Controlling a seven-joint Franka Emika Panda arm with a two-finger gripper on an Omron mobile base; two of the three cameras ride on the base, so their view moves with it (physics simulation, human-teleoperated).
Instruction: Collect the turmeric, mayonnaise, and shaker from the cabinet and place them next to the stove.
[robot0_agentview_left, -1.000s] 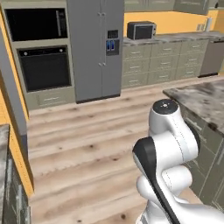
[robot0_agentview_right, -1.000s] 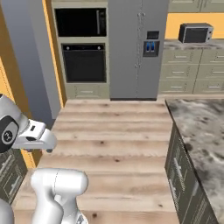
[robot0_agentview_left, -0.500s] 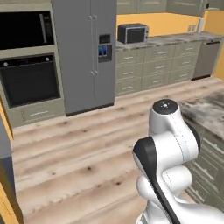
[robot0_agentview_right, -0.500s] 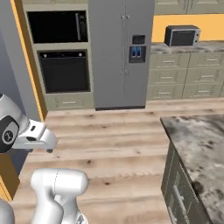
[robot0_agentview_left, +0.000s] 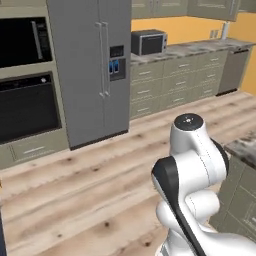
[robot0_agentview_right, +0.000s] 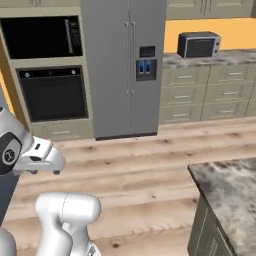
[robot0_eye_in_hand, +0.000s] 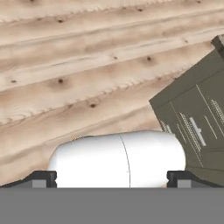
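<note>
The turmeric, mayonnaise, shaker, cabinet and stove are out of view. My gripper is open: its two dark fingertips stand far apart at the bottom of the hand view, with nothing between them. It points down at the wooden floor, beside an olive drawer front. In the right base view the white hand juts out at the left edge, above the floor. The arm's elbow rises at the lower right of the left base view.
Ahead stand a grey fridge and a black wall oven. A microwave sits on the back counter. A granite island top lies to the right. Open wooden floor stretches between.
The whole picture has shifted: the base has moved, the fridge and oven look closer, and less of the island shows. The gripper stays open.
</note>
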